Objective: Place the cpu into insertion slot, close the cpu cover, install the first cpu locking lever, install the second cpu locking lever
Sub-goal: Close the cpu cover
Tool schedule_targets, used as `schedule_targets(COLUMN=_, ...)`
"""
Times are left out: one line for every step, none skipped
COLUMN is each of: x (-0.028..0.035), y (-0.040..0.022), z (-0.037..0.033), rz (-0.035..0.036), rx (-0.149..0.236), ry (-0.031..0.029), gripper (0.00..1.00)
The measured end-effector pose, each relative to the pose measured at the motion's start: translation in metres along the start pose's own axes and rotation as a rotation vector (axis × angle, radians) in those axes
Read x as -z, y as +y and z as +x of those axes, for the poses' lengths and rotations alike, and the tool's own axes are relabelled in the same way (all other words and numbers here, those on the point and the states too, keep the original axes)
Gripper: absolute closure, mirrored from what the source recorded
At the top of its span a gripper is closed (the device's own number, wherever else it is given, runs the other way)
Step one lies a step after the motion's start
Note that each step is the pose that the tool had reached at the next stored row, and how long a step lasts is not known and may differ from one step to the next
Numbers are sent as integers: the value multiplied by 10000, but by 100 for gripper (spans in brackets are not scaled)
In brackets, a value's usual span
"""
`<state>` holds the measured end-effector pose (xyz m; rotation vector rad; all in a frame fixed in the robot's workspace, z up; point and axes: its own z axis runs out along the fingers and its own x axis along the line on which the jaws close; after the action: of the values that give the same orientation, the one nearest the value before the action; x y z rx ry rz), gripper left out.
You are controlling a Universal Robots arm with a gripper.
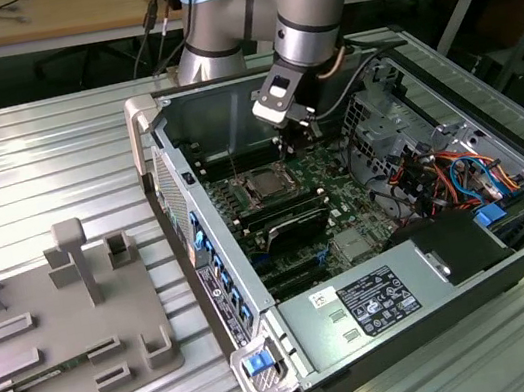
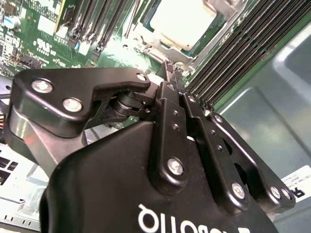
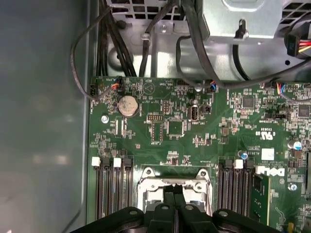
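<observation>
The black two-finger gripper, fingers pressed together on nothing visible, hangs just above the thin silver square cpu cover, probably light, stiff and best pressed at its rim.

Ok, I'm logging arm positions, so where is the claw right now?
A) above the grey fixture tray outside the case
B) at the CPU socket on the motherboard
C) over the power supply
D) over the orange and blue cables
B: in the exterior view the claw hangs inside the open computer case, just beside the CPU socket. In the first wrist view it sits right at the silver CPU cover.
</observation>
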<state>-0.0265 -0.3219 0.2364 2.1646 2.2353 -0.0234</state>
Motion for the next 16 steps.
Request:
schedule_targets(x=0, y=-14, z=0, rz=1, rx=1, ry=0, gripper=89)
schedule_targets(x=-1, y=-31, z=1, rz=0, rx=1, ry=0, gripper=89)
schedule_targets(x=-2, y=-43, z=1, rz=0, rx=1, ry=0, gripper=89)
schedule_targets(x=-3, y=-59, z=2, rz=0, rx=1, ry=-1, gripper=89)
schedule_targets(x=-4, y=-71, z=2, rz=0, rx=1, ry=0, gripper=89)
schedule_targets(x=-5, y=-87, z=3, rz=1, rx=1, ry=-1, gripper=89)
schedule_targets(x=-6, y=-97, z=3, rz=1, rx=0, ry=-1, gripper=89)
schedule_targets(x=-7, y=-108, z=3, rz=1, rx=0, ry=-1, gripper=89)
schedule_targets(x=-8, y=-118, z=4, rz=1, rx=1, ry=-1, gripper=89)
schedule_targets(x=-9, y=-121, z=4, rz=2, rx=0, ry=-2, gripper=89)
schedule_targets(x=-9, y=-121, z=4, rz=2, rx=2, ry=-2, gripper=89)
schedule_targets(x=-11, y=-122, z=4, rz=1, rx=1, ry=-1, gripper=89)
schedule_targets(x=-13, y=-122, z=4, rz=1, rx=1, ry=-1, gripper=89)
schedule_targets(x=-13, y=-122, z=4, rz=1, rx=1, ry=-1, gripper=89)
schedule_targets(x=-14, y=-122, z=4, rz=1, rx=1, ry=-1, gripper=89)
schedule_targets(x=-14, y=-122, z=4, rz=1, rx=1, ry=-1, gripper=89)
